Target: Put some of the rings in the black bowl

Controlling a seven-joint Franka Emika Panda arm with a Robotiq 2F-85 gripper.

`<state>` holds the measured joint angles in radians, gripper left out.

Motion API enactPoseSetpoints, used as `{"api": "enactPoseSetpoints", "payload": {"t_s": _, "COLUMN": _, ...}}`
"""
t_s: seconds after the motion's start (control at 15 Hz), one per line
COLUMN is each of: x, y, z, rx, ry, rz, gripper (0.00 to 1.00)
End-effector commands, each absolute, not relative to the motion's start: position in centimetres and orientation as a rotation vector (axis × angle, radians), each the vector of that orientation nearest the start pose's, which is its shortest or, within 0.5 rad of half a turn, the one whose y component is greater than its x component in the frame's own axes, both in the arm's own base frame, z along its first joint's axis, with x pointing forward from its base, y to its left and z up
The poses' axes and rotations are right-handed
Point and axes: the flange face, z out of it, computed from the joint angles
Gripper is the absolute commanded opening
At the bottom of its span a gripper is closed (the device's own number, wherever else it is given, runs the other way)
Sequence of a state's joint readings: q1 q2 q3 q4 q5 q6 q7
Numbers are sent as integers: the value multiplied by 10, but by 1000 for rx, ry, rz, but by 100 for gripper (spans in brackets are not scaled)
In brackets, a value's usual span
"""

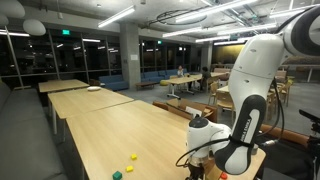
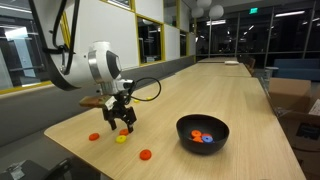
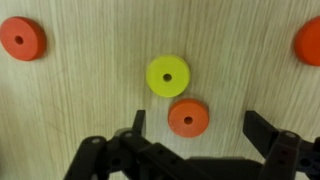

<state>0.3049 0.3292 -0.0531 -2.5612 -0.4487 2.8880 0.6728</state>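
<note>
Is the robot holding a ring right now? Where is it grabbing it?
No, nothing is held. The gripper is open. In the wrist view an orange ring lies loose between its jaws, not pinched.

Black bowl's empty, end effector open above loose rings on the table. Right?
Not quite: the black bowl isn't empty. The exterior view shows orange and blue rings inside it. The rest holds: the end effector is open above loose rings on the table, as the wrist view shows.
</note>
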Motion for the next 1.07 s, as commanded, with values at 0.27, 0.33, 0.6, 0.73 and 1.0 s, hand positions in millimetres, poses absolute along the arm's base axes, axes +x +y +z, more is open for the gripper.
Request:
{"api": "enactPoseSetpoints", "payload": {"t_s": 0.27, "x": 423, "y": 119, "z": 143, "rx": -3149, "ry": -10, "rz": -227, "gripper": 100}}
{"api": "enactPoseSetpoints", "payload": {"t_s": 0.33, "x": 423, "y": 116, "z": 144, "rx": -3134, "ry": 23, "rz": -237, "gripper": 100}}
{"api": "enactPoseSetpoints", "payload": {"t_s": 0.6, "x": 422, "y": 110, "z": 144, "rx": -3108, "ry": 117, "rz": -208, "gripper": 100}}
{"api": "enactPoseSetpoints", "payload": {"t_s": 0.73, "x": 420, "y": 113, "z": 142, "rx": -3099, "ry": 156, "rz": -150, "gripper": 100}}
{"api": "enactPoseSetpoints", "payload": {"t_s": 1.0, "x": 420, "y": 113, "z": 143, "rx": -3069, "ry": 219, "rz": -95, "gripper": 100}}
